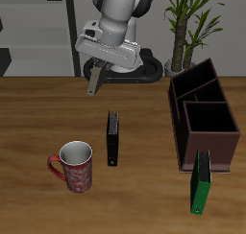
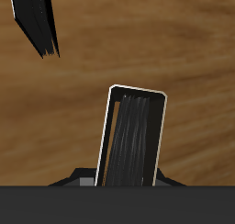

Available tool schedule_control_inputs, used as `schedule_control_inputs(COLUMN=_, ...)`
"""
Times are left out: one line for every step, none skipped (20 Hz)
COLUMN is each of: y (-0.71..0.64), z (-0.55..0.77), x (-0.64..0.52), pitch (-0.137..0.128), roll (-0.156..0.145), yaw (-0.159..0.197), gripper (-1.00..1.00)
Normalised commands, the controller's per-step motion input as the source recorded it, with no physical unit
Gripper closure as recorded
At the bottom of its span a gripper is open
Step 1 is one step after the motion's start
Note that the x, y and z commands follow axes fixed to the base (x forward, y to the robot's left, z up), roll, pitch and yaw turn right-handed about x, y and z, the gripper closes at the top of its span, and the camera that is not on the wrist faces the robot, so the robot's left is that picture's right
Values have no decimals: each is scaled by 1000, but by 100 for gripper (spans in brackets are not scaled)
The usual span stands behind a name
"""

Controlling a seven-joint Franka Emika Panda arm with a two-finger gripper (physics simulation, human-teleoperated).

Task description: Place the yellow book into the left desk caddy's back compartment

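1. Exterior view: the two-finger hand [image 1: 94, 82] hangs above the wooden table [image 1: 38, 113], toward the back edge, clamped on the small thin yellow book with a plain tan cover [image 1: 95, 79]. Book is off the table, hanging below the fingers, slightly tilted.
2. Wrist view: same yellow book [image 2: 131, 136] sits between the jaws, tan edges and pale outline visible, wood surface behind it.
3. Dark brown box-like left desk caddy [image 1: 203, 118] stands well apart from the hand, near one side edge. Its back compartment [image 1: 195, 81], with tall slanted walls, is at the end farther from the front edge; lower square bin is nearer the front.
4. Thin black book [image 1: 113, 139] stands on edge mid-table, below the hand; also seen in wrist view [image 2: 37, 22].
5. Red patterned mug [image 1: 74, 166] near the front edge, beside the black book.
6. Green book [image 1: 201, 182] leans at the caddy's front end, near the front edge.
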Motion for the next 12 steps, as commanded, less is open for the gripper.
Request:
schedule_control_inputs(y=935, z=462, x=-74, pitch=34, roll=-1, yaw=3, gripper=100)
schedule_control_inputs(y=-66, z=-4, x=12, pitch=0, roll=0, yaw=0, gripper=100)
schedule_control_inputs(y=1112, z=511, x=-34, pitch=-20, roll=18, yaw=46, gripper=100)
schedule_control_inputs(y=441, z=268, x=28, pitch=-6, roll=-68, yaw=-7, gripper=100)
schedule_control_inputs(y=-88, z=3, x=33, pitch=0, roll=0, yaw=0, gripper=100)
schedule_control_inputs(y=510, z=257, x=93, pitch=1, roll=-42, yaw=-3, gripper=100)
schedule_control_inputs(y=413, z=220, x=71, pitch=-7, roll=-95, yaw=-43, gripper=100)
schedule_control_inputs(y=466, z=268, x=79, pitch=-36, roll=-22, yaw=-23, gripper=100)
schedule_control_inputs(y=521, z=259, x=113, pitch=-22, roll=1, yaw=1, gripper=100)
schedule_control_inputs(y=423, z=137, x=158, pitch=37, roll=-1, yaw=-63, gripper=100)
schedule_control_inputs(y=397, z=89, x=98, pitch=51, roll=-129, yaw=-112, gripper=100)
schedule_control_inputs(y=686, z=129, x=113, pitch=-1, roll=44, yaw=-19, gripper=100)
